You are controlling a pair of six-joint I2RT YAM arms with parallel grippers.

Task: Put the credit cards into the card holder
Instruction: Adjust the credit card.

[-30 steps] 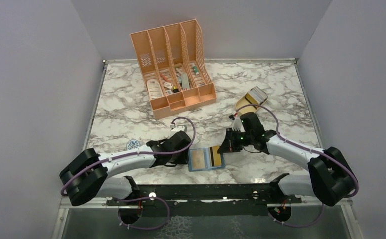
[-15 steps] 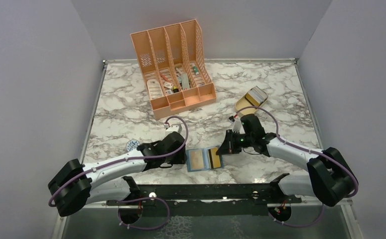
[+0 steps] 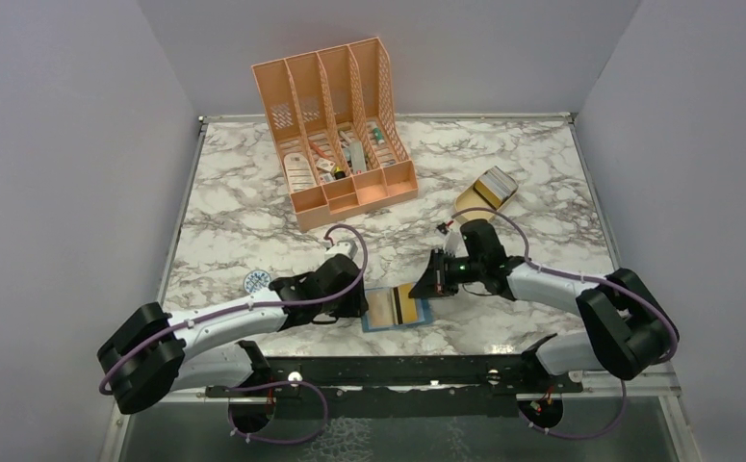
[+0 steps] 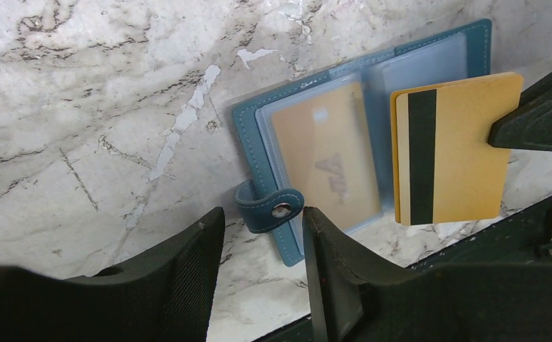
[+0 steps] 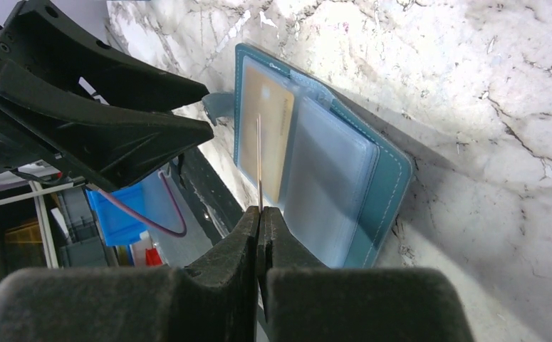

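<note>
Closest to me, the card holder (image 3: 419, 314) lies open on the marble table (image 3: 253, 212), just beside the black rail (image 3: 388, 371) at the near edge. There is almost no room on that side.

A second ago the gold card (image 4: 465, 153) with the dark stripe was nearer the holder's 3 o'clock edge. Now it has slid toward 9 o'clock and sits over the holder's right half. I think it is lining up with the empty clear pocket there. It is not in yet. One card in the pocket (image 4: 323, 153) on the left half is already done.

The right claw (image 5: 260, 214) is shut tight and pinches the gold card by its edge.

The left claw (image 4: 258, 221) is about half open at the holder's 9 o'clock side. The snap tab (image 4: 273, 210) shows in the gap between its jaws. It grips nothing that I can see. I cannot tell if it touches the holder.

The two claws are close together, so the card has only a small space to tip and slide.

Farther off, a round disc (image 3: 256, 280) lies at 9 o'clock. At 1 o'clock a tan tray (image 3: 470, 200) holds more cards (image 3: 494, 181). The peach desk organizer (image 3: 340, 135) stands at 11 o'clock, well apart. There is lots of bare marble between.
</note>
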